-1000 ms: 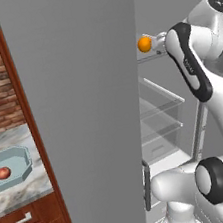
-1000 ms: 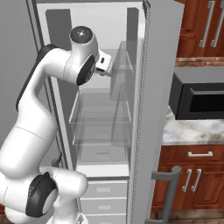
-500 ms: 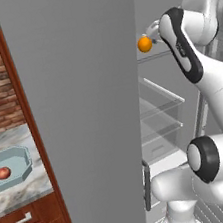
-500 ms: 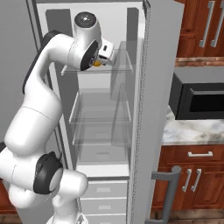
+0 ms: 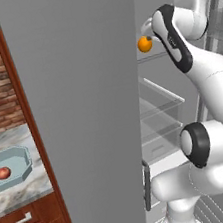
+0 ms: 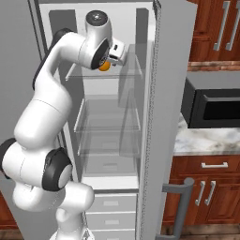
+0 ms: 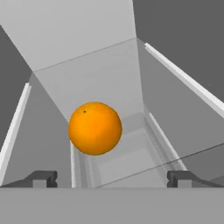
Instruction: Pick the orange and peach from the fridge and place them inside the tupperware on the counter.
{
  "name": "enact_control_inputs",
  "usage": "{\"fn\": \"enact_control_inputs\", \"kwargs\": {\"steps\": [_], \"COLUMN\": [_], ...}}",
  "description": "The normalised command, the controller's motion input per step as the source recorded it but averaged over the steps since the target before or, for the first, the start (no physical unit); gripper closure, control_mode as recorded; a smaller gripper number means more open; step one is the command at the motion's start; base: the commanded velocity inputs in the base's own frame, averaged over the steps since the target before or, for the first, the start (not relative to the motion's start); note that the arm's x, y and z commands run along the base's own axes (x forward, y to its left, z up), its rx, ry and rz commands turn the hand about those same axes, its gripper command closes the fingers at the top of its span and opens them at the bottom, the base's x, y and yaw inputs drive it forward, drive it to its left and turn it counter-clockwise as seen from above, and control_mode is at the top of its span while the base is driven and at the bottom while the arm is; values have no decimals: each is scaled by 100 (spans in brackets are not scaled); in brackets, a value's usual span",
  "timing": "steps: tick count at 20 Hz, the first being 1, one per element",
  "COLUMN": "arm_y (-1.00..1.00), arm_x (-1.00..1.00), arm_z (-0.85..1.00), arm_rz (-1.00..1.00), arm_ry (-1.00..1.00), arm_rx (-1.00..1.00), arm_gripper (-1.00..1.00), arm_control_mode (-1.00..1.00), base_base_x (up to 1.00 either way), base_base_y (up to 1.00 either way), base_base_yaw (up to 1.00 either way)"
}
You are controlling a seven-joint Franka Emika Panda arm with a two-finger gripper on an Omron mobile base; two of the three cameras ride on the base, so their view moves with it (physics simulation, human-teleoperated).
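The orange point(image 7: 95, 128) rests on the top glass shelf of the open fridge point(image 6: 108, 131), just ahead of my gripper point(image 7: 112, 179) and a little left of its centre line. The gripper is open, its fingertips point(image 7: 41, 179) wide apart and short of the fruit. From the base, the orange point(image 5: 145, 44) point(image 6: 104, 66) sits right by my hand. On the counter point(image 5: 19, 190) at the left, the peach point(image 5: 2, 173) lies inside the pale blue tupperware point(image 5: 19, 156).
The wide grey fridge door point(image 5: 83, 112) stands between the fridge interior and the counter. Glass shelves and drawers point(image 6: 108, 206) fill the fridge below. A black microwave point(image 6: 211, 105) sits over a marble top to the right, above wood cabinets.
The arm has swung upward and deeper into the top of the fridge, bringing the hand close to the orange. The orange and the peach have not moved.
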Motion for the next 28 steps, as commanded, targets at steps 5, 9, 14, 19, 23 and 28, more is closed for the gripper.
{"fn": "enact_control_inputs", "kwargs": {"steps": [5,9,14,19,23,28], "arm_y": [0,2,6,14,23,27], "arm_x": [42,36,29,-1,-1,0], "arm_z": [0,-1,-6,-16,-14,-7], "arm_rz": [0,0,0,0,0,0], "arm_ry": [0,0,0,0,0,0], "arm_rx": [0,0,0,0,0,0], "arm_gripper": [-100,-100,-100,-100,-100,-100], "arm_control_mode": [-100,-100,-100,-100,-100,-100], "base_base_x": [0,0,0,0,0,0], "base_base_y": [0,0,0,0,0,0], "base_base_yaw": [0,0,0,0,0,0]}}
